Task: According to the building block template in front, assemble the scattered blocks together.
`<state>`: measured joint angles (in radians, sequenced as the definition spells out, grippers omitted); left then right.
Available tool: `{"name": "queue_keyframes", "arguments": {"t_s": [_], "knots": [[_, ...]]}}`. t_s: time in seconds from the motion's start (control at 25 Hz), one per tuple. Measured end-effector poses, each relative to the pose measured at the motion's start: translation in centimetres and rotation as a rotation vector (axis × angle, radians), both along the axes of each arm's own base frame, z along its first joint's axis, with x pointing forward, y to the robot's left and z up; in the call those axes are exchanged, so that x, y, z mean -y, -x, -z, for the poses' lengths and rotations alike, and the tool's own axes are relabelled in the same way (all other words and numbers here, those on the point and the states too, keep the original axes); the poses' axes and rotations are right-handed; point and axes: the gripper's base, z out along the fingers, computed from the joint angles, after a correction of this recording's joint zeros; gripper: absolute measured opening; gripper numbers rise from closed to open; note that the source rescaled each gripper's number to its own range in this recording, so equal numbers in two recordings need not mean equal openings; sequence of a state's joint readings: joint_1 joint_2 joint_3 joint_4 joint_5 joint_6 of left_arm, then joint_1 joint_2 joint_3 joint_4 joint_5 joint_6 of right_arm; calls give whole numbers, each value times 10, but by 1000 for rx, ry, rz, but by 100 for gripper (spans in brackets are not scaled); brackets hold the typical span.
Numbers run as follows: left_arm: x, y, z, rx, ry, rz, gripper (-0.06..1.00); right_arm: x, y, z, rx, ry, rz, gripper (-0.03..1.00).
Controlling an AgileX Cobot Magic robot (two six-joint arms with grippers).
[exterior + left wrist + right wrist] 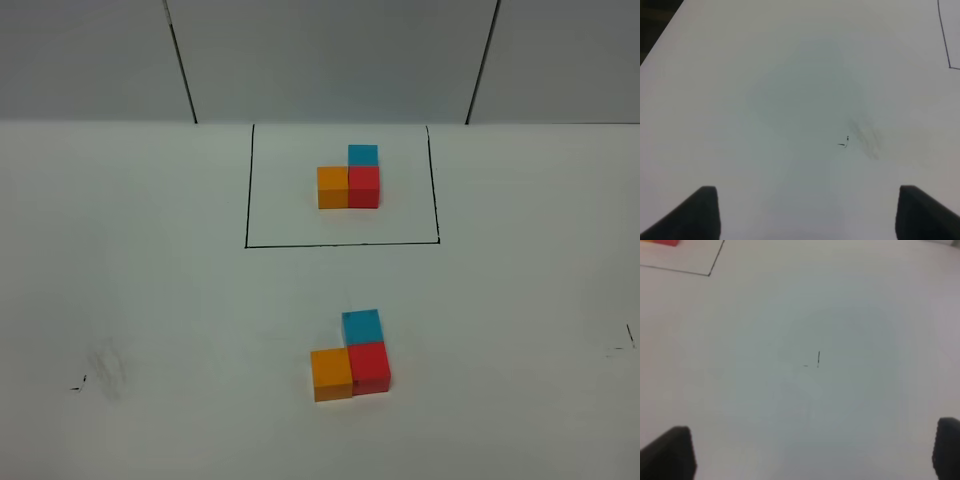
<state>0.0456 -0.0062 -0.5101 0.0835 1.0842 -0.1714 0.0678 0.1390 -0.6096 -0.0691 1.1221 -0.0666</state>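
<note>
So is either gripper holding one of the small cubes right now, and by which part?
Nothing is held. The left gripper and right gripper both stand open over bare white table; the unframed orange, red and blue cubes sit untouched.

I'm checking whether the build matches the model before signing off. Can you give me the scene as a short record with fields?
template: orange, red and blue cubes in an L inside the black rectangle
loose blocks: orange, red, blue, joined in the same L
match: looks the same
left hand: open, holds nothing
right hand: open, holds nothing
surface: white table
</note>
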Motion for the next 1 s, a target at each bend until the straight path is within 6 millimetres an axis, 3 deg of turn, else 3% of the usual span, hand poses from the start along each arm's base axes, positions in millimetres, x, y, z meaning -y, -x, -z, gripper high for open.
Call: {"name": "queue_keyframes", "arguments": {"t_s": [0.28, 0.64, 1.0], "knots": [[0, 0, 0, 0, 0, 0, 57, 0, 10, 24, 49, -12, -3, 94], [0, 0, 0, 0, 1, -1, 57, 1, 7, 26, 69, -38, 27, 87], [0, 0, 0, 0, 2, -1, 57, 1, 8, 26, 72, -36, 105, 68]]}}
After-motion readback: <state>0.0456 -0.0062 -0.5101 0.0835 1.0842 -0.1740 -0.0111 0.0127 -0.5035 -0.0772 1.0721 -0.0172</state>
